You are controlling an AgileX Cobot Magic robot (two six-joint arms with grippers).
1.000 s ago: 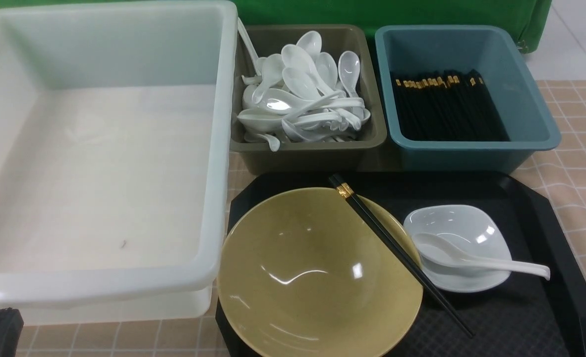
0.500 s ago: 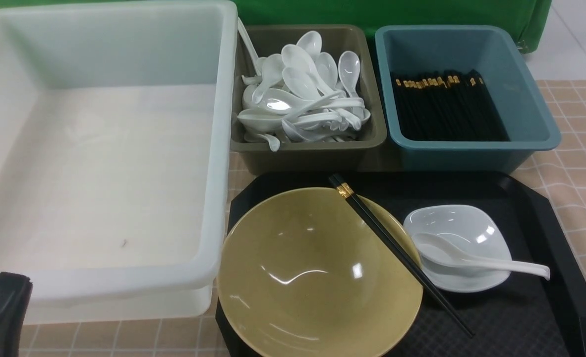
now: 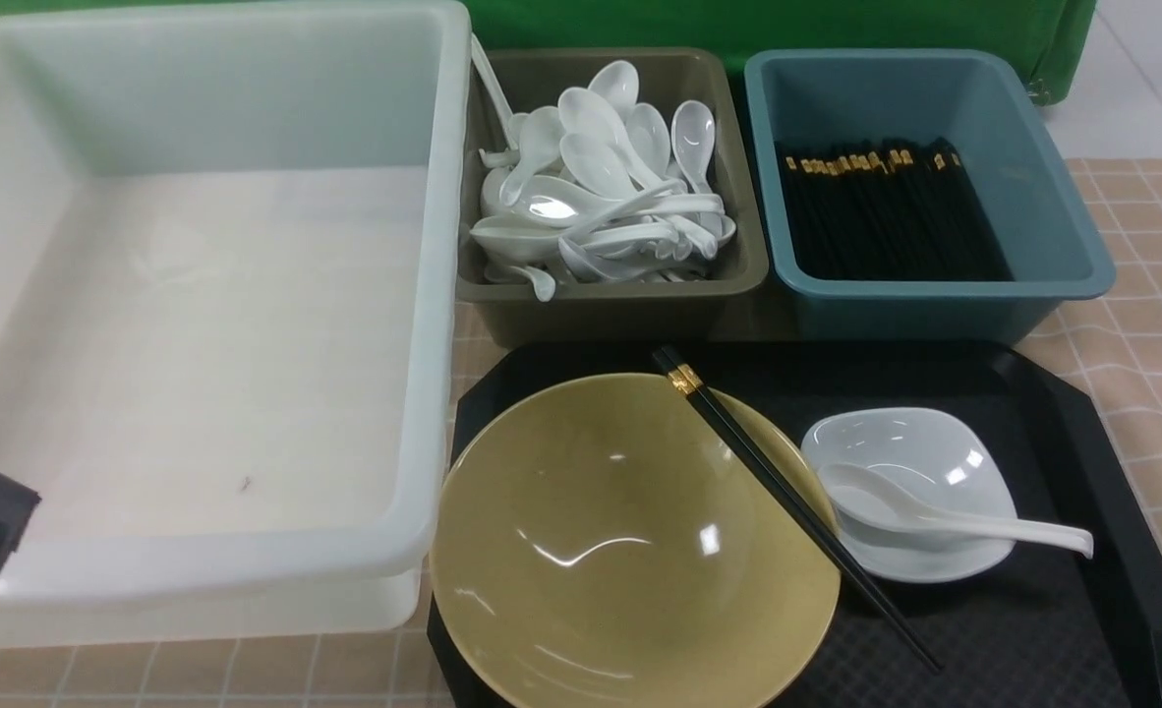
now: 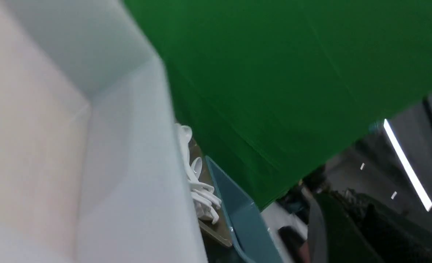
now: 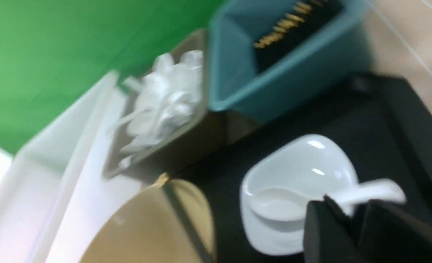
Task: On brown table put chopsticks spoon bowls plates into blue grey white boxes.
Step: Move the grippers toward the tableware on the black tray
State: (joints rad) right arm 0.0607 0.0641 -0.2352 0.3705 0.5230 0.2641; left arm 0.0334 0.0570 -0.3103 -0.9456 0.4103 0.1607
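- Pair of black chopsticks (image 3: 787,501) laid slantwise across the right rim of the yellow bowl (image 3: 591,551), on the black tray (image 3: 1063,629).
- Just right of the bowl, on the same tray: white spoon (image 3: 935,516) lying in the small white plate (image 3: 915,442), handle out over the rim.
- Behind the tray on the brown table (image 3: 1151,295): grey box (image 3: 610,305) with a spoon heap (image 3: 601,187), blue box (image 3: 935,315) with a chopstick bundle (image 3: 886,211).
- Large white box (image 3: 207,98) on the left.
- Right claw (image 5: 351,206) near the plate, fingers drawn almost together, gripping nothing.
- Left claw (image 4: 344,204) by the white box, dark and blurred; fully shut, gripping nothing.
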